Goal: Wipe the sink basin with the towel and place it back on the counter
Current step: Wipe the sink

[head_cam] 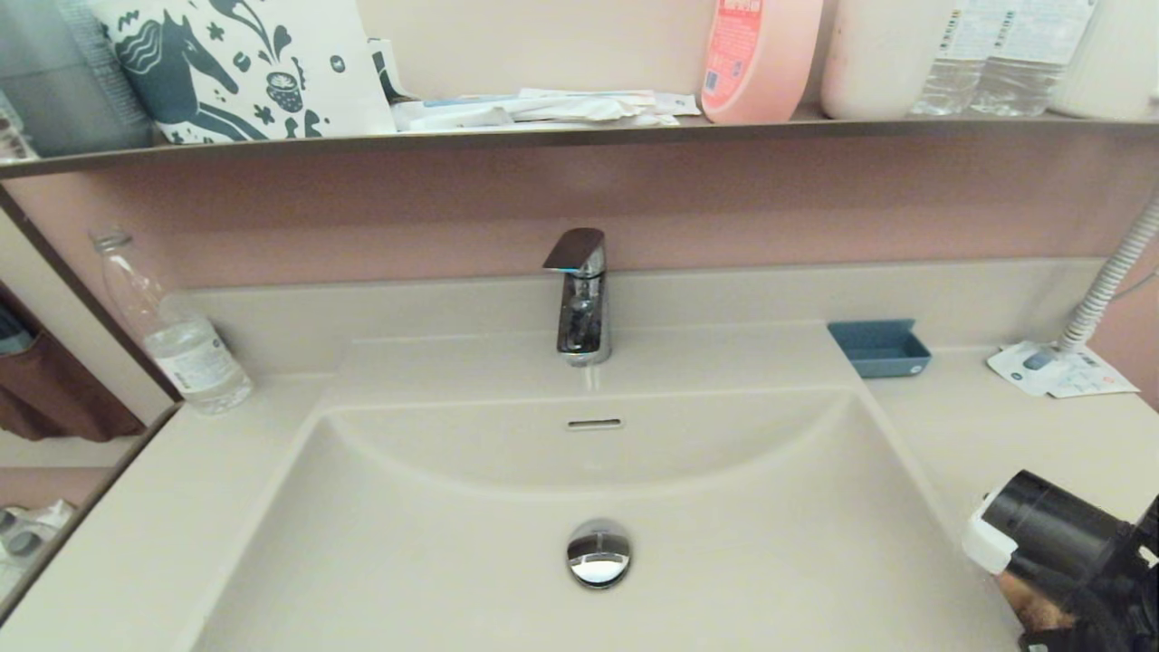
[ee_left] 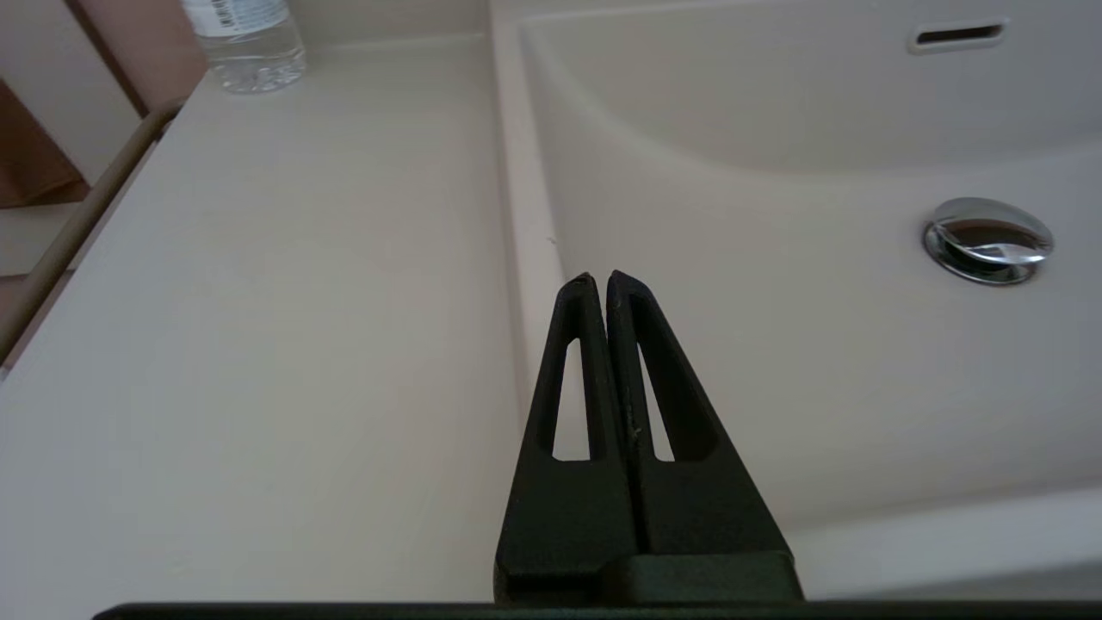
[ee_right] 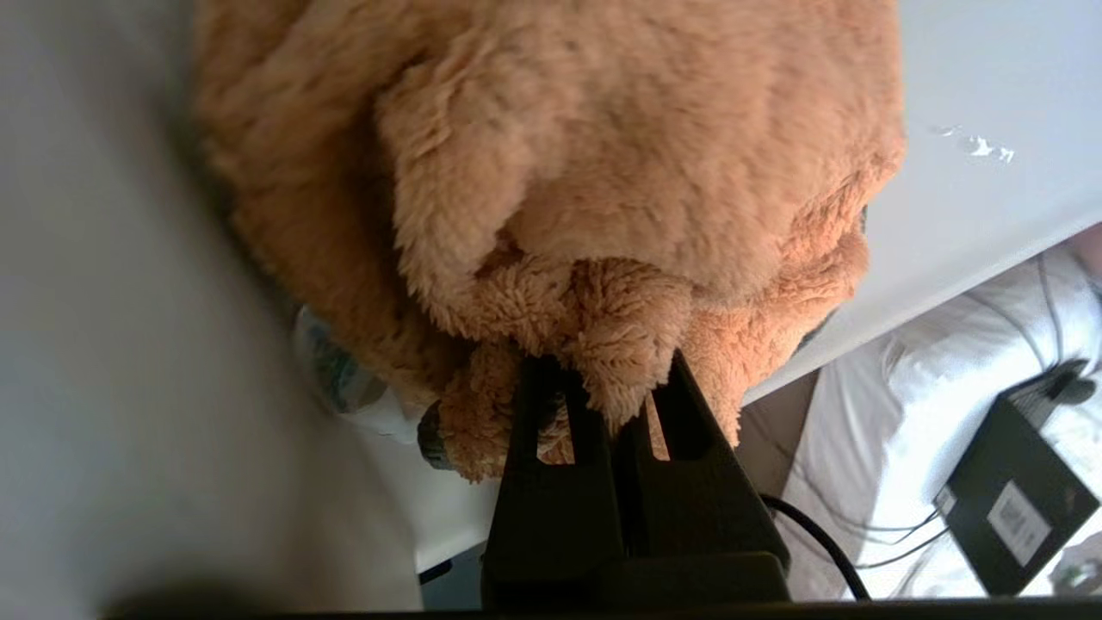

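The orange towel point(ee_right: 603, 172) is bunched up over the counter point(ee_right: 964, 198) by its front right edge, and my right gripper point(ee_right: 603, 370) is shut on a fold of it. In the head view only the right arm point(head_cam: 1059, 543) and a sliver of the towel point(head_cam: 1032, 605) show, at the bottom right corner beside the sink basin point(head_cam: 435, 543). Nothing lies in the basin; its chrome drain plug point(head_cam: 598, 553) and overflow slot point(head_cam: 594, 423) are bare. My left gripper point(ee_left: 599, 280) hangs shut and holds nothing, over the basin's front left rim point(ee_left: 516, 258).
A chrome faucet point(head_cam: 579, 299) stands behind the basin. A water bottle point(head_cam: 181, 335) is on the left counter. A blue soap dish point(head_cam: 880, 348), paper leaflets point(head_cam: 1055, 369) and a hose point(head_cam: 1109, 281) are at the back right. A loaded dark shelf point(head_cam: 579, 136) runs overhead.
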